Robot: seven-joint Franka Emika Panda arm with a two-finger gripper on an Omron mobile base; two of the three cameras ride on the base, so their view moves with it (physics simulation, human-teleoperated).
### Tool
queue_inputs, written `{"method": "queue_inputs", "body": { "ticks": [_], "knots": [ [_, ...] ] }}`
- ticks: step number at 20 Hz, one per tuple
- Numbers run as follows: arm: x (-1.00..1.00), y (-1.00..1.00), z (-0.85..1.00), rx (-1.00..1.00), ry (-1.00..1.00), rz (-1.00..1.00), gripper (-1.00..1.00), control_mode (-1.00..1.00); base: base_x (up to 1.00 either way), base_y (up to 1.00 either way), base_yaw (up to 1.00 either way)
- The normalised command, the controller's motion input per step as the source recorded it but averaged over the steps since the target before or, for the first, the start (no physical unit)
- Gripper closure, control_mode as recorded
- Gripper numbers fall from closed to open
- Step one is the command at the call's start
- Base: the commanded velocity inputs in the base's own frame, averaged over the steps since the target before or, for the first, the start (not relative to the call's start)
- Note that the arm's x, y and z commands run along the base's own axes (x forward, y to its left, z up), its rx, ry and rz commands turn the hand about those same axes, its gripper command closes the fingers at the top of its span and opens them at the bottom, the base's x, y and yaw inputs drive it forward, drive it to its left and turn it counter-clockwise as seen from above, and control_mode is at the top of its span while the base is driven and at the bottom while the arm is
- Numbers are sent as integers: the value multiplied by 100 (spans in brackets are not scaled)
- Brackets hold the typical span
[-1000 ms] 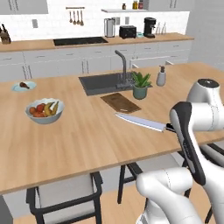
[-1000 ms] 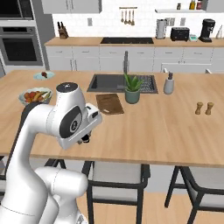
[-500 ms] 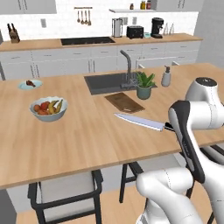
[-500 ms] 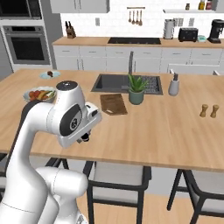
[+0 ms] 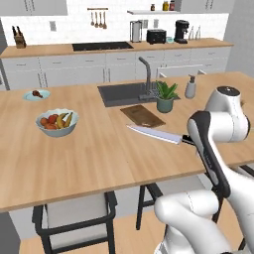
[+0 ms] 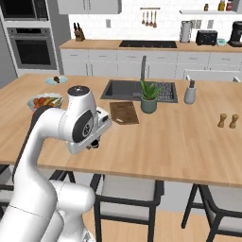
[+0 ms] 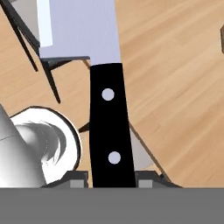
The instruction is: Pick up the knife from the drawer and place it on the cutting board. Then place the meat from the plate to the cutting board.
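My gripper [image 7: 111,178] is shut on the black handle of the knife [image 7: 108,122]. In the left base view the knife [image 5: 155,134] hangs level over the wooden island, silver blade pointing left, with the gripper [image 5: 191,143] at its handle end. Just beyond the blade tip lies the dark brown cutting board [image 5: 143,115], also seen beside the sink as the cutting board [image 6: 124,112]. The pale plate [image 5: 36,95] sits at the island's far left with the meat [image 5: 36,92] on it; the plate [image 6: 56,81] and meat [image 6: 56,78] also show in the right base view. The drawer is out of view.
A fruit bowl [image 5: 57,122] stands left of the knife. A potted plant [image 5: 165,97] and a soap dispenser [image 5: 190,88] stand beside the sink [image 5: 124,93]. Salt and pepper shakers [image 6: 226,121] sit on the right. Stools line the island's near edge.
The whole scene has slid a little to the right in both base views, so the base has moved. The knife stays in the shut gripper in the same pose.
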Motion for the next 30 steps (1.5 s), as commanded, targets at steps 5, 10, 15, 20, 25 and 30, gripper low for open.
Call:
{"method": "queue_inputs", "body": {
  "ticks": [5,10,15,20,25,30],
  "knots": [
    [100,0,0,6,10,1,100,-100,0,0,0],
    [100,0,-2,0,11,0,100,-100,0,0,0],
    [100,0,-16,0,1,-3,100,-100,0,0,0],
    [100,0,-20,0,0,-6,100,-100,0,0,0],
    [100,-12,-16,0,0,-6,100,-100,0,0,0],
    [83,-3,-32,0,0,-6,100,-100,0,0,0]
  ]
}}
